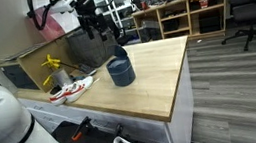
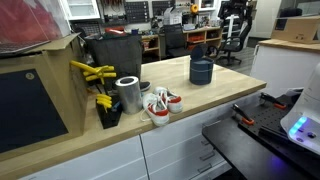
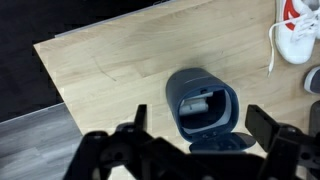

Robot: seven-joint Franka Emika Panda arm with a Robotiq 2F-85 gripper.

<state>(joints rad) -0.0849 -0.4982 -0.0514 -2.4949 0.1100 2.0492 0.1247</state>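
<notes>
The gripper hovers over the upright blue cup, jaws wide apart to clear its rim, shoes well aside on the surface

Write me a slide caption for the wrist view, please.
Open pincer poised above a dark blue container on the wooden tabletop, white sneaker nearby.

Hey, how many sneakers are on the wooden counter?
2. The nearer sneaker lies beside the silver can; the farther sneaker lies right beside it, toward the dark container. None looks hidden.
</notes>
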